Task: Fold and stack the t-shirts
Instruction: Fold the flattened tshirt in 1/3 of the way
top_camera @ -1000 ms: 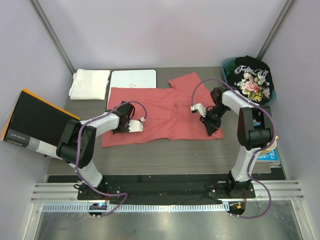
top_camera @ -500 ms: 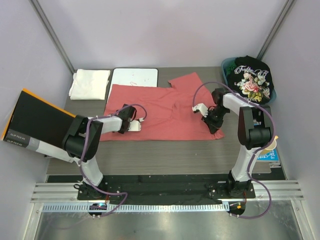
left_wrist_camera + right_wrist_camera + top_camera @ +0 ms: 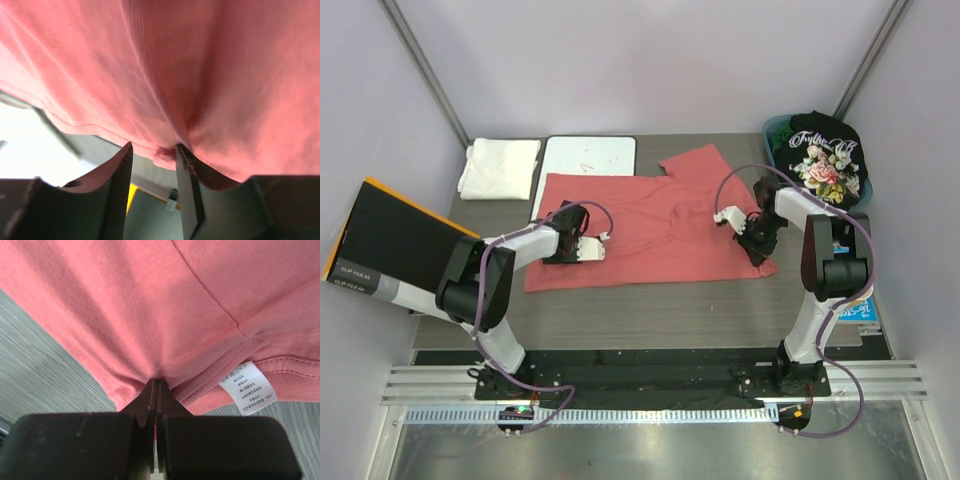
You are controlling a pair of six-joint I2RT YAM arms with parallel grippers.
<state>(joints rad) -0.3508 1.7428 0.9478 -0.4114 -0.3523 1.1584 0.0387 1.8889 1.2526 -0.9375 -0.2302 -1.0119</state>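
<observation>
Top external view, left to right. Far to the left of the left jaws, a black slab [image 3: 390, 245] with an orange edge overhangs the side of the table [image 3: 650, 305]. Beyond and to the left of those jaws lies the white folded t-shirt [image 3: 500, 167]. Directly beyond them lies the whiteboard [image 3: 588, 157], its near edge meeting the far edge of the salmon-red t-shirt [image 3: 650, 225]. This shirt is spread flat on the table between the two arms.

The left arm [image 3: 525, 243] reaches across so that the left jaws rest over the shirt's left part, close to its near hem. In the left wrist view these jaws are released. The fingers [image 3: 117, 190] stand apart, with the stitched hem and a small pucker of cloth in the gap, and they do not grip it.

The right arm [image 3: 795, 210] bends inward to the shirt's near right corner. In the right wrist view the right jaws are clenched on the hem there, the cloth gathering into creases at the pinch. A white care label [image 3: 248, 388] lies just to the right of them.

Beyond and to the right of the right jaws, the black t-shirt [image 3: 823, 160] with floral print is heaped in a teal basket [image 3: 772, 135] at the far right corner.
</observation>
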